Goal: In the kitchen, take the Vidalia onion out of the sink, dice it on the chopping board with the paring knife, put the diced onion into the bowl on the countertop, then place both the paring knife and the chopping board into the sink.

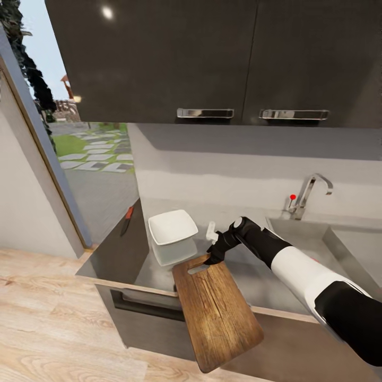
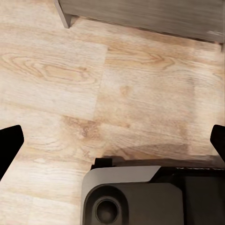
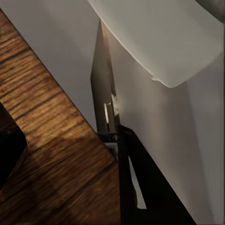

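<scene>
No text, label, brand, number or sign can be read anywhere — not on the cabinet fronts [image 1: 212, 58], the chopping board [image 1: 217, 313] or the bowl [image 1: 172, 233].

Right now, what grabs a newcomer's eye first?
The dark-brown wooden chopping board juts far past the grey countertop edge, with the right gripper at its slotted end. Beside it sits the glossy white squarish bowl; a red-handled paring knife lies at the counter's left edge.
</scene>
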Robot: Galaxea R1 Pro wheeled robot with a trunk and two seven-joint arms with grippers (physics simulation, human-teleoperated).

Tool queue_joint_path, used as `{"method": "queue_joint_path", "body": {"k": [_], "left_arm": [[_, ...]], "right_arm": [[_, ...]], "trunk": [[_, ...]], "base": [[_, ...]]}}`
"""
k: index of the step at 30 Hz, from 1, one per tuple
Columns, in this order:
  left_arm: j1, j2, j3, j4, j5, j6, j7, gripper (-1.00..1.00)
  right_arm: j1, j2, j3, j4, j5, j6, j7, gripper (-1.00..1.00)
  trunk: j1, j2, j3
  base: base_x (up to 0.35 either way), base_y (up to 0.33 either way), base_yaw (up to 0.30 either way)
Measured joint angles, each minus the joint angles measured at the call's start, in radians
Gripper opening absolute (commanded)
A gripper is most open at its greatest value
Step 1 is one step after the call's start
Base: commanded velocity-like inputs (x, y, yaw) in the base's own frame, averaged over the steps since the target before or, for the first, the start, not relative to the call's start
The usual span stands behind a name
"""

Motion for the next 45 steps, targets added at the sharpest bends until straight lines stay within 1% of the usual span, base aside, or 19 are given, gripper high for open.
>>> {"method": "queue_joint_path", "body": {"k": [19,26,33,38,41,42,45], "left_arm": [[0.001,0.001,0.001,-0.004,0.0,-0.002,0.0,1.0],[0.001,0.001,0.0,-0.005,0.001,-0.049,0.0,1.0],[0.001,0.001,0.0,-0.005,0.001,-0.058,-0.001,1.0],[0.001,0.001,0.0,-0.004,0.001,-0.058,-0.001,1.0],[0.001,0.001,0.0,-0.003,0.001,-0.058,-0.001,1.0],[0.001,0.001,0.0,-0.003,0.001,-0.058,-0.001,1.0],[0.001,0.001,0.0,-0.003,0.001,-0.058,-0.001,1.0]], "right_arm": [[0.0,-0.002,-0.001,0.001,0.0,0.003,-0.005,-1.0],[0.0,-0.001,-0.002,0.001,0.0,0.015,-0.005,-1.0],[0.0,-0.003,-0.003,0.001,0.0,0.03,-0.006,-1.0],[0.0,-0.003,-0.004,0.001,0.0,0.078,-0.01,-1.0],[0.0,-0.013,-0.004,0.001,0.0,0.084,-0.011,-1.0],[0.0,-0.02,-0.005,0.001,0.001,0.084,-0.011,-1.0],[0.0,-0.034,-0.03,0.001,0.001,0.087,-0.01,-1.0]], "trunk": [[0.0,0.0,0.03],[0.0,0.0,0.031],[0.0,0.0,0.031],[0.0,0.0,0.031],[0.0,0.0,0.031],[0.0,0.0,0.031],[0.0,0.0,0.031]], "base": [[0.0,0.0,0.0],[0.0,0.0,0.0],[0.0,0.0,0.0],[0.0,0.0,0.0],[0.0,0.0,0.0],[0.0,0.0,0.0],[0.0,0.0,0.0]]}}
